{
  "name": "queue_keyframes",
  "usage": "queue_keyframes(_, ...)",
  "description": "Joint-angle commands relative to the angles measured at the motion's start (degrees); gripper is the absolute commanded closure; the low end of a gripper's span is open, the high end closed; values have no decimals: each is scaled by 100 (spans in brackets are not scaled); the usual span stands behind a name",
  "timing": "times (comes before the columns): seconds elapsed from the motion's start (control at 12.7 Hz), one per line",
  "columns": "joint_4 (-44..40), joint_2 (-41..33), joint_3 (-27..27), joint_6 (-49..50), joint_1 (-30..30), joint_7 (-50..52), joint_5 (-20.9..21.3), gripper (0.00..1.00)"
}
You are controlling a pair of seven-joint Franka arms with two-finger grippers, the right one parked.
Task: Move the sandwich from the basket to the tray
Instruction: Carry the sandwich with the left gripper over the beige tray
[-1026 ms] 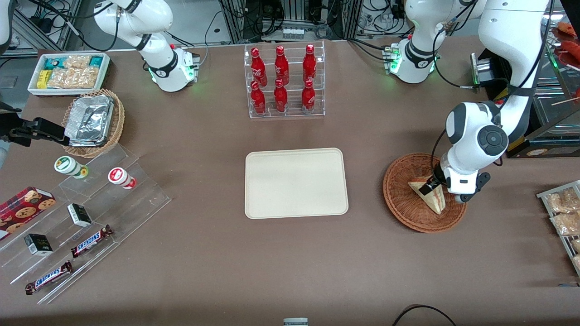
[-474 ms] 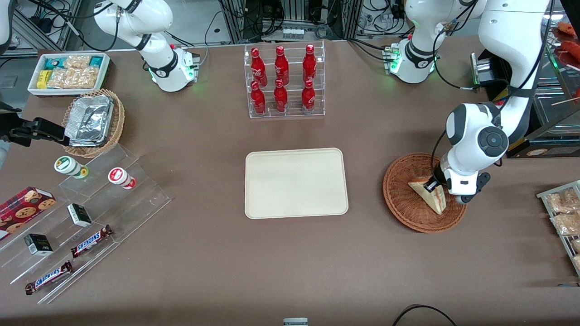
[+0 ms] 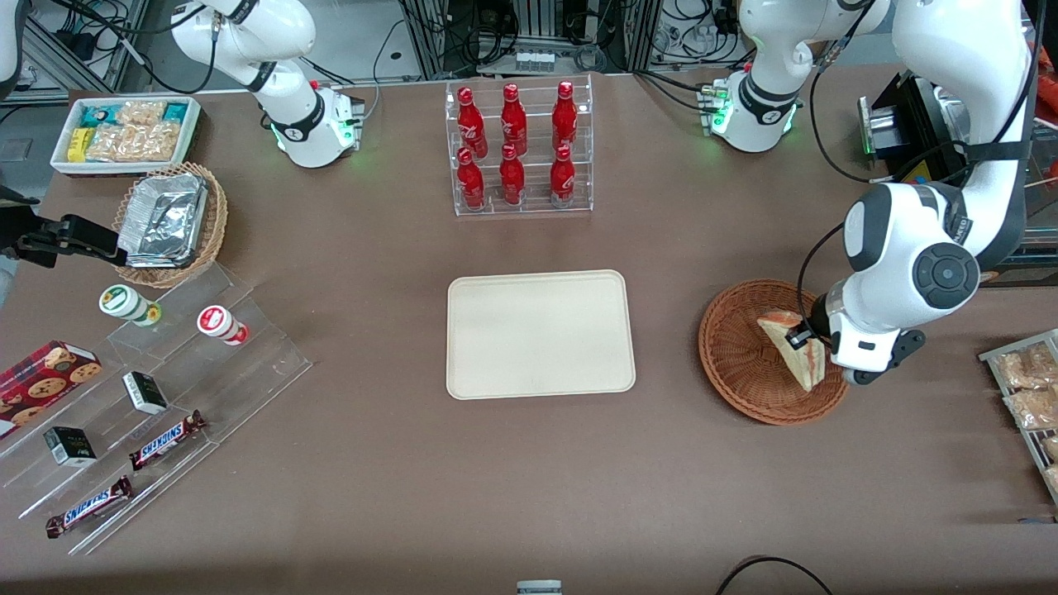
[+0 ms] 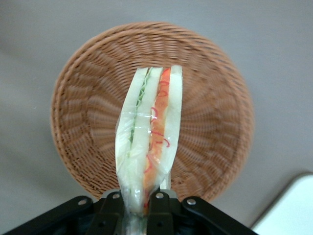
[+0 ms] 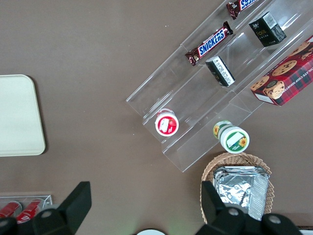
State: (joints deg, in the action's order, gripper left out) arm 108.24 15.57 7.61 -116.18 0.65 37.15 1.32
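The jaws point(image 4: 139, 203) are clamped on the sandwich point(image 4: 149, 142), holding it above the basket point(image 4: 83, 122); the tray point(image 3: 540, 334) lies well apart.

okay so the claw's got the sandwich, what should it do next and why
Probably carry it sideways toward the tray. The claw is shut on the sandwich, which hangs clear above the basket in the wrist view, so it looks lifted enough, and the tray is bare.
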Motion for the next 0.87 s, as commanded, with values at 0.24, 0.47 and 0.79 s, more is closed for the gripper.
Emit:
queue_keyframes(0.24,-945,613,109,570,1111,-253,0,100)
queue_keyframes(0.47,-1312,982,101,526,1769,-191,-44,100)
queue_keyframes(0.79,-2033,1579,109,509,2543,782,-53,100)
